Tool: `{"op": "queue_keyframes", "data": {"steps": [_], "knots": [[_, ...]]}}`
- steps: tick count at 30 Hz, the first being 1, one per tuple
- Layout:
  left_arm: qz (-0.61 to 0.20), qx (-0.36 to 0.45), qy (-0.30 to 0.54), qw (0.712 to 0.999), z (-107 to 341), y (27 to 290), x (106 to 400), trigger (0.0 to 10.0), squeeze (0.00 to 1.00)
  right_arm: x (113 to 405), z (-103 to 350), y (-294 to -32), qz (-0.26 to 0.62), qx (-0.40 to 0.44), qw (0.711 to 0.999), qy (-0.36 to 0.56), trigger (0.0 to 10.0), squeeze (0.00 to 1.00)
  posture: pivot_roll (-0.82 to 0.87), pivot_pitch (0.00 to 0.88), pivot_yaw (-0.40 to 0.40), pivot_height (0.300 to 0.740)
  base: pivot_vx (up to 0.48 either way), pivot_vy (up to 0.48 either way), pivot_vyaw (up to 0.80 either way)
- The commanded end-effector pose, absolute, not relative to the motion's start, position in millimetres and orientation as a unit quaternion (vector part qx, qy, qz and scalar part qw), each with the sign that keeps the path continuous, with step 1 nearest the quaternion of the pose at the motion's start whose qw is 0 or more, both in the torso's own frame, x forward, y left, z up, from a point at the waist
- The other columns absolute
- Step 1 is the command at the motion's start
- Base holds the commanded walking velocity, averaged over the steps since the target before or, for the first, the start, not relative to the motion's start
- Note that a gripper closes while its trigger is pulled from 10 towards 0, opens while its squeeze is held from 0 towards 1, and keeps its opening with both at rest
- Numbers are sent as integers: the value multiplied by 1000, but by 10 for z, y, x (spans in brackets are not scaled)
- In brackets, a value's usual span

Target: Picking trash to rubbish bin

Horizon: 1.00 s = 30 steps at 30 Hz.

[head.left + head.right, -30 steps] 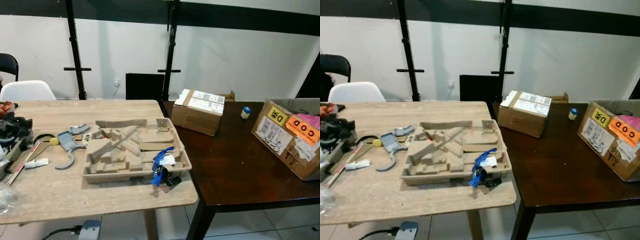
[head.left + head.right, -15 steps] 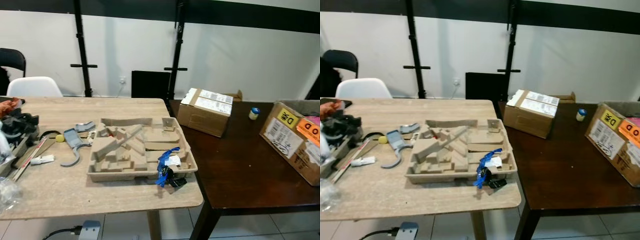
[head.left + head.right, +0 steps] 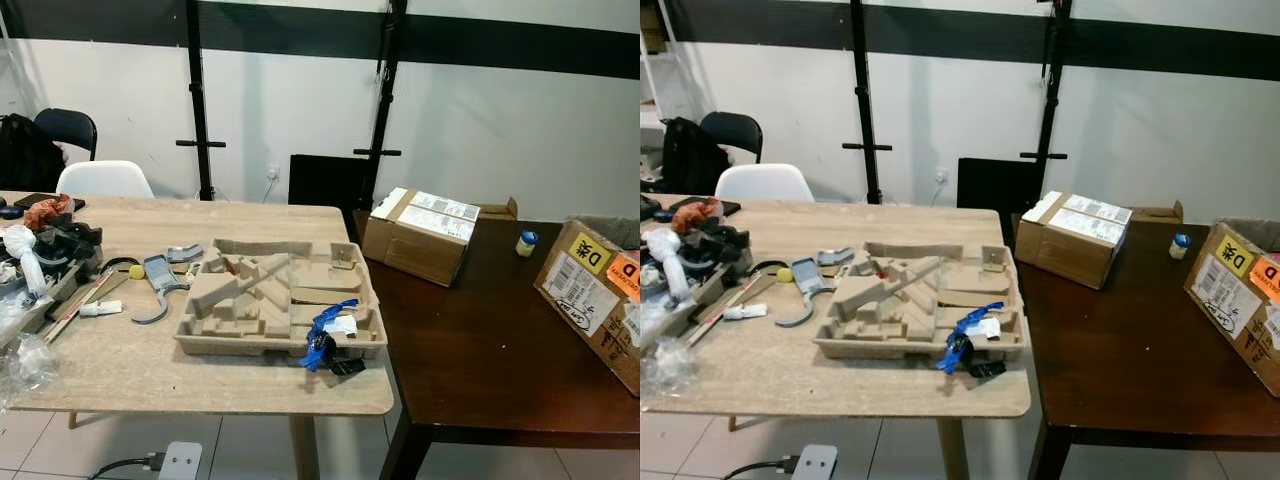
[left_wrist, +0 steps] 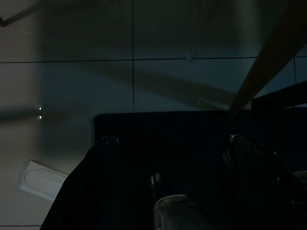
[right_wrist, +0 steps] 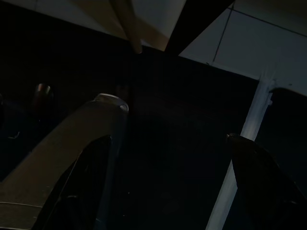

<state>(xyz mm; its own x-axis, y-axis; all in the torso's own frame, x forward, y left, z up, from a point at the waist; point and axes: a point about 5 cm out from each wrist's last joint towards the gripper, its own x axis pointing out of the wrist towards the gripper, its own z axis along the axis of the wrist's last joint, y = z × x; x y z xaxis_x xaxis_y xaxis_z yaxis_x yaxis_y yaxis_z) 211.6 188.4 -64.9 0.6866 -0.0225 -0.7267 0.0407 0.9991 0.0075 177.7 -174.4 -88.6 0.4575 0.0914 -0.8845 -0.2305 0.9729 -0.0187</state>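
A moulded brown pulp tray [image 3: 240, 345] lies on the light wooden table [image 3: 130, 375], near its right end. A crumpled blue and white wrapper [image 3: 324, 333] with a black piece hangs over the tray's front right corner. Clear plastic wrapping [image 3: 25, 362] lies at the table's left front edge. Both arms hang low under the tables. In the dark left wrist view my left gripper [image 4: 170, 141] is open over floor tiles, nothing between its fingers. My right gripper [image 5: 168, 139] is open too, beside a table leg.
A dark table [image 3: 490, 350] adjoins on the right, carrying a cardboard box [image 3: 415, 235], a small jar [image 3: 526, 242] and a labelled carton [image 3: 595, 300]. Tools and clutter [image 3: 50, 260] cover the light table's left end. A white chair [image 3: 105, 180] stands behind; a power strip [image 3: 180, 462] lies on the floor.
The camera has drawn back and swung left, so more of the light table's left end and the chairs shows. Nothing on the tables has moved.
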Motion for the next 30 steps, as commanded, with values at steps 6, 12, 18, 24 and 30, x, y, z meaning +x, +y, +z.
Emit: {"op": "queue_keyframes", "data": {"steps": [6, 12, 18, 24, 30], "knots": [[-22, 11, 399, 917, -671, 1854, 2082, 10000, 0, 1765, -891, -1750, 97, -72, 850, 514, 10000, 0, 69, 0, -49, 740, 0, -307, 0], [-22, 9, 400, 916, -677, 1851, 2072, 10000, 0, 1765, -891, -1749, 97, -72, 849, 514, 10000, 0, 68, 0, -49, 740, 0, -304, 0], [-22, 9, 400, 916, -680, 1854, 2066, 10000, 0, 1762, -892, -1748, 98, -72, 849, 514, 10000, 0, 68, 0, -50, 740, 0, -306, 0], [-23, 9, 401, 916, -682, 1854, 2061, 10000, 0, 1758, -894, -1749, 98, -72, 849, 514, 10000, 0, 67, 2, -49, 740, 0, -296, 0], [-23, 9, 401, 916, -684, 1854, 2057, 10000, 0, 1752, -897, -1751, 99, -72, 849, 515, 10000, 0, 68, 5, -50, 740, 0, -305, 0]]}}
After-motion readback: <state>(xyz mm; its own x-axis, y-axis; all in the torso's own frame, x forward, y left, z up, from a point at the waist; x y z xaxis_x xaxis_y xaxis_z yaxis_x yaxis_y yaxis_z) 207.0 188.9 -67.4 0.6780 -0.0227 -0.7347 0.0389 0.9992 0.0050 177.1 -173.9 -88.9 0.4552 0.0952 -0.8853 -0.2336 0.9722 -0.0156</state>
